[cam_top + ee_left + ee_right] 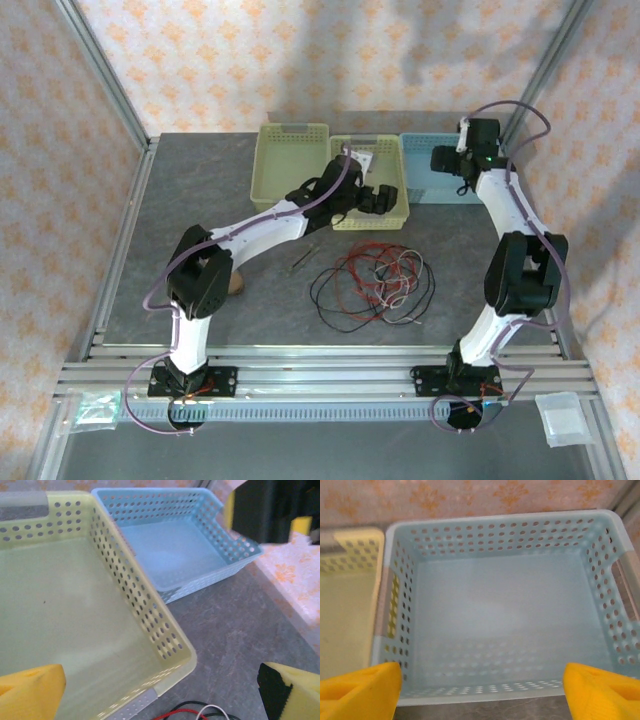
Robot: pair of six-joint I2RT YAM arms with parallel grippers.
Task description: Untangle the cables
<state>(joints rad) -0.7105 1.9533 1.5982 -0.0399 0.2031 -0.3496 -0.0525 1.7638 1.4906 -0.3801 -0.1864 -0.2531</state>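
The cables (375, 280), thin red, black and whitish wires, lie in a loose tangle on the grey table in front of the baskets. Their top loops peek in at the bottom of the left wrist view as cables (200, 714). My left gripper (378, 200) hovers over the near right corner of the middle yellow-green basket (165, 630). It is open, its yellow fingers (30, 690) wide apart with nothing between them. Above the pale blue basket (505, 620) my right gripper (452, 168) is also open and holds nothing. That basket is bare inside.
Three perforated baskets stand in a row at the back: a yellow one (290, 150), the middle one (370, 225) and the blue one (425, 185). A short dark stick (305, 260) lies left of the tangle. A small brown object (238, 285) sits by the left arm.
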